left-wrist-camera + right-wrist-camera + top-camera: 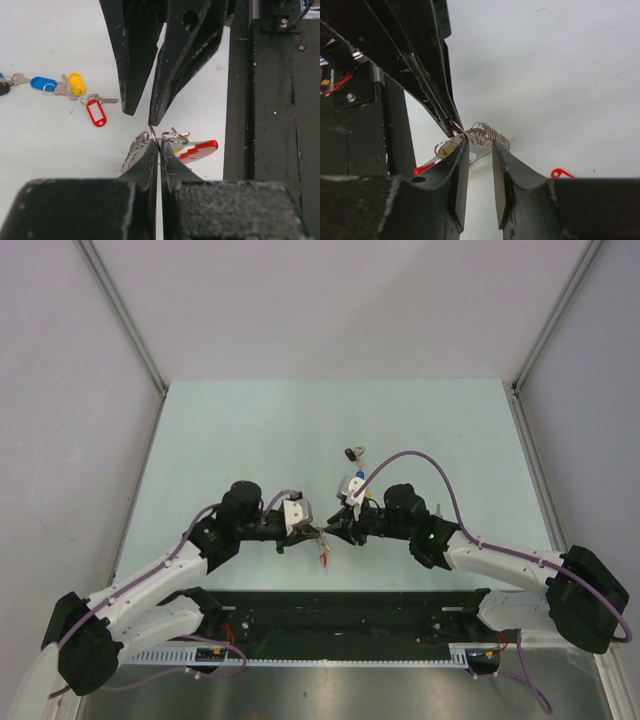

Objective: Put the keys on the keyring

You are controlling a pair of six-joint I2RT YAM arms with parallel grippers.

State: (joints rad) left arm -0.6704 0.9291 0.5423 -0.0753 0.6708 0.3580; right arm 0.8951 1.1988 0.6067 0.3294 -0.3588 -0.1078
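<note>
The keyring (197,150) is caught between the two sets of fingers, apparently lifted off the table (45,35). One thin wire loop of it is clamped by the left gripper (158,150), whose jaws are pressed tight together. The right gripper (480,150) is parked nose to nose against it at the ring. Its jaws are seen with a gap, tips at the end of the coil (489,135), but whether anything is actually pinched there can't be told.

Well away from the keyring, a red-tagged key (96,112) is lying flat. A yellow-tagged key (76,83) and a blue-tagged key (42,82) are strung out further beyond it.

What could go wrong, probably:
- **Lost grip:** the wire is thin and slick, so one sideways tug and it could be slipped out of the hard black fingertips and the whole ring dropped.
- **Damaged coil:** it could get stretched or snagged if squeezed off-centre.

Material-wise, the keyring is made of a glossy red curved plastic band plus springy silvery wire turns. The tags are smooth oblong plastic, the key blades dull metal, and the table matte and pale.
</note>
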